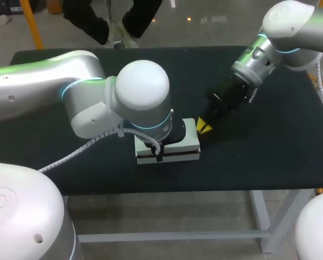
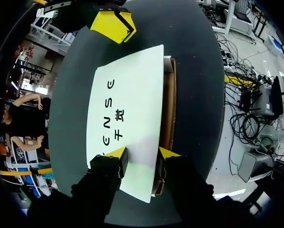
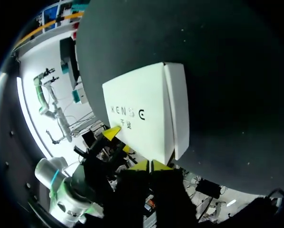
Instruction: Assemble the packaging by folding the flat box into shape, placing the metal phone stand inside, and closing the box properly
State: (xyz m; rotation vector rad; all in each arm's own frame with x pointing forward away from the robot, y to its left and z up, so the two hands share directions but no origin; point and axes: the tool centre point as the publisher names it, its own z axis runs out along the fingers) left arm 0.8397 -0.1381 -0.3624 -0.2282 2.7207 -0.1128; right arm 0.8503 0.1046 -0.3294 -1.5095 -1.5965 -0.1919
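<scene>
A white box (image 1: 190,143) with dark print on its lid lies on the black table (image 1: 269,151). My left arm comes in from the left, and its wrist covers most of the box in the head view. My left gripper (image 2: 142,159) is open over the near end of the lid (image 2: 127,109). One fingertip (image 2: 116,155) is on the lid and the other is by the brown inner edge (image 2: 169,104), where the lid stands slightly ajar. My right gripper (image 1: 204,127) (image 3: 150,166) is shut on nothing, its tips at the box's right end. No phone stand is in view.
Only dark table surface shows around the box. The table's front edge (image 1: 204,187) runs close below the box in the head view. My right arm slants down from the back right corner.
</scene>
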